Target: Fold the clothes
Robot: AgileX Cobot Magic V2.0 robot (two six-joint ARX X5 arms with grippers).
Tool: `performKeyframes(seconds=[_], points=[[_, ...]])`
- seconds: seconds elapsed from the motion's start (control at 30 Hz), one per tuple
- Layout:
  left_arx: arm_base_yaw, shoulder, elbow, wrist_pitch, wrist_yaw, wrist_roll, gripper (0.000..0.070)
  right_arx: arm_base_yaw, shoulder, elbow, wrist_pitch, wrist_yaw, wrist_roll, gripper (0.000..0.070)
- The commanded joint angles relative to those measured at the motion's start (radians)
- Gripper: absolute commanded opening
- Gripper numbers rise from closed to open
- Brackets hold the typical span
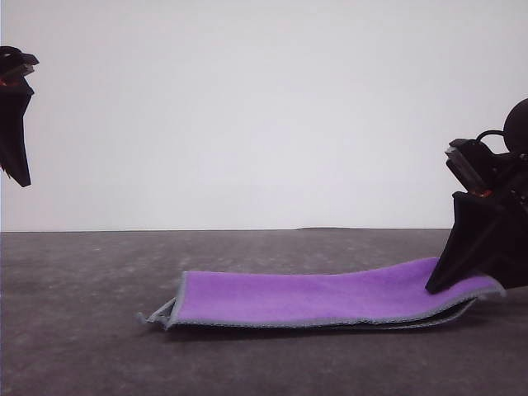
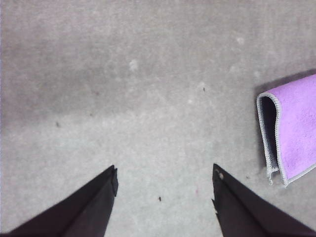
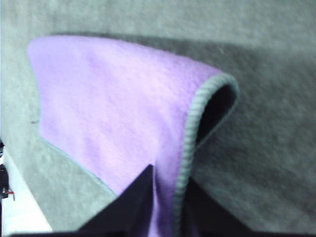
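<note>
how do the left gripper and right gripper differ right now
The left gripper is open with nothing between its fingers; the right gripper is shut on the cloth. In the front view the left hangs high above the table; the right is down at the cloth's edge. Both have black fingers.

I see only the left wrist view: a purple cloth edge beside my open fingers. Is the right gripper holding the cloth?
Observer: Yes. In the right wrist view the right gripper is closed on the purple cloth at its edge.
Operator: Is the cloth flat?
Observer: It is folded double on the table, purple up; the held end is slightly raised.
Operator: Where is my left gripper?
Observer: The left gripper is high, far left of the cloth.
</note>
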Motion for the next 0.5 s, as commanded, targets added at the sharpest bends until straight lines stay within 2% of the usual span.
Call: performKeyframes(seconds=[0.0,0.13,0.23,0.47], points=[[-0.002,0.005,0.011,0.005,0.003,0.000,0.0366,0.009,0.019,0.003,0.013,-0.026,0.007,0.0022],[-0.002,0.005,0.011,0.007,0.003,0.000,0.0366,0.046,0.019,0.005,0.043,-0.091,0.026,0.0022],[-0.002,0.005,0.011,0.007,0.003,-0.001,0.0366,0.093,0.019,0.006,0.084,-0.093,0.058,0.0022],[-0.002,0.005,0.011,0.007,0.003,-0.001,0.0366,0.244,0.019,0.006,0.304,-0.090,0.239,0.0022]])
